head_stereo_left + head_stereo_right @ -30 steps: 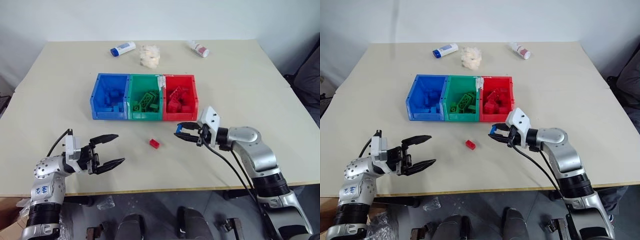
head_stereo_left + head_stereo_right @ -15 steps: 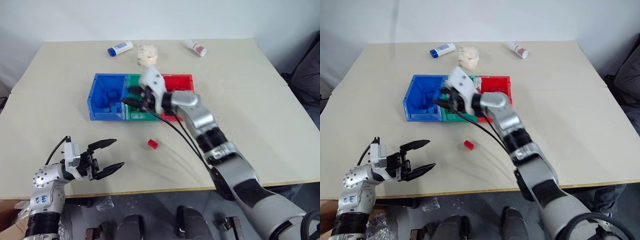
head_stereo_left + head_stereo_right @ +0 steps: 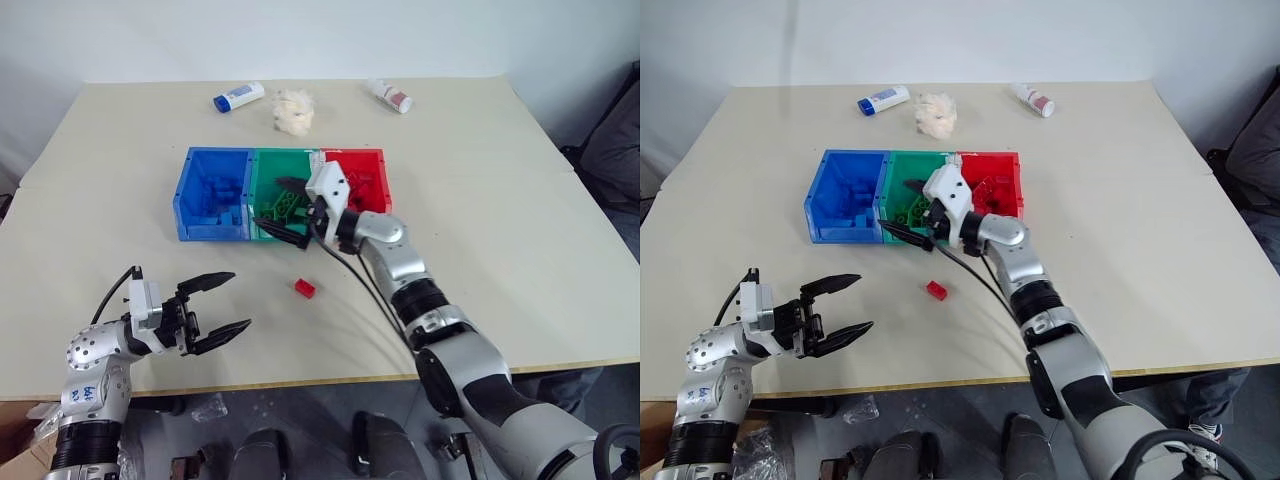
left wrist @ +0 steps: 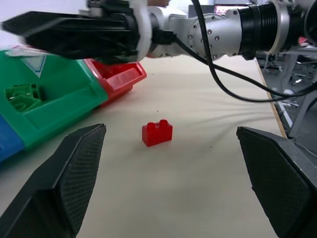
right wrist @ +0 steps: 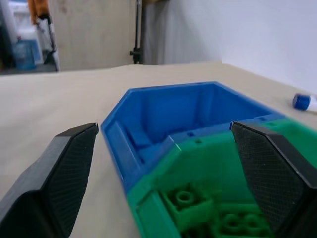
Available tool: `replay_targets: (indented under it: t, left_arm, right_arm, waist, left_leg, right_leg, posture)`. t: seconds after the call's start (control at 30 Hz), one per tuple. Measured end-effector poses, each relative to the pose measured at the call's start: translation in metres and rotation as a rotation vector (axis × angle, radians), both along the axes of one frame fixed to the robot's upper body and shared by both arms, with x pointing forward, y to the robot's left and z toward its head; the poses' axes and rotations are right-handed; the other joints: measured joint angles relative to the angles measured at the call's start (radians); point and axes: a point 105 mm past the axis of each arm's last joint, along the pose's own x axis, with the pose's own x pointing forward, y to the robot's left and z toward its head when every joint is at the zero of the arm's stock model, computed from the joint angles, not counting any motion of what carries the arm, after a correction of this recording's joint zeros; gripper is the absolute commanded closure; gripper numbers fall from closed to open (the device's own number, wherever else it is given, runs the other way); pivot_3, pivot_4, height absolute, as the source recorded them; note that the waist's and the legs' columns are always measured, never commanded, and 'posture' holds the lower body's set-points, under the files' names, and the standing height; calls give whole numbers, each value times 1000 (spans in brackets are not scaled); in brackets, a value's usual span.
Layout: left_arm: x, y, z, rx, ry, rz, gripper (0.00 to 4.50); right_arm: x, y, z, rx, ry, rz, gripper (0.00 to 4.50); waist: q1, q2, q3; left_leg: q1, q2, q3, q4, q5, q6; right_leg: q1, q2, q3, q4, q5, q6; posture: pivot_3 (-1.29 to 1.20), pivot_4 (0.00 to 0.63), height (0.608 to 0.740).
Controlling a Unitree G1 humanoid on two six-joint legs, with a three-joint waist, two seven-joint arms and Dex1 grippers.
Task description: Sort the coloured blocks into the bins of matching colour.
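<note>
head pair: two eyes side by side up high, facing forward and down over the counter (image 3: pixel 500 180); both cover the whole top, from the near edge to the far wall.
head overlap: same scene with a slight sideways offset; bins (image 3: pixel 283 195), red brick (image 3: pixel 305 288) and both arms sit in both.
left wrist: low, just above the counter, looking along the left claw (image 4: pixel 171 173); red brick close ahead, green and red bin corners and the right arm behind it.
right wrist: close over the bins, looking along the right claw (image 5: pixel 163 168) across the green bin into the blue bin (image 5: pixel 168 114).
wrist/head overlap: bins, red brick.
</note>
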Motion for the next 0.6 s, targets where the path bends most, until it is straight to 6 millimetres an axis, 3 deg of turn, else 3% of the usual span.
replay_targets:
  t: [0.07, 0.23, 0.43, 0.6]
  left_arm:
    - [5, -4, 2, -2, 0, -29, 0]
    - [9, -6, -3, -1, 31, -64, 0]
    - [8, -4, -6, 20, 60, -89, 0]
    - [-7, 25, -12, 103, 134, -17, 0]
  right_arm:
    - [-12, -24, -8, -58, -6, 25, 25]
    - [-36, -85, -50, -211, 139, 1, 25]
    - [-66, -137, -62, -322, 208, -31, 25]
    - [-78, -177, -69, -361, 268, -96, 25]
  waist:
    - [11, 0, 0]
    - [24, 0, 0]
    - [28, 0, 0]
    - [25, 0, 0]
  left_leg:
    - [0, 0, -1, 0, 0, 0]
    - [0, -1, 1, 1, -1, 1]
    - [1, 0, 1, 1, -1, 1]
    - [1, 0, 2, 1, -1, 1]
  right_leg:
    - [1, 0, -1, 0, 0, 0]
    - [0, 0, 0, -1, 0, 0]
    - [1, 0, 0, -1, 0, 0]
    - [1, 0, 0, -3, 0, 0]
  posture:
    - [0, 150, 740]
    - [0, 150, 740]
    - [0, 150, 740]
    - [0, 150, 740]
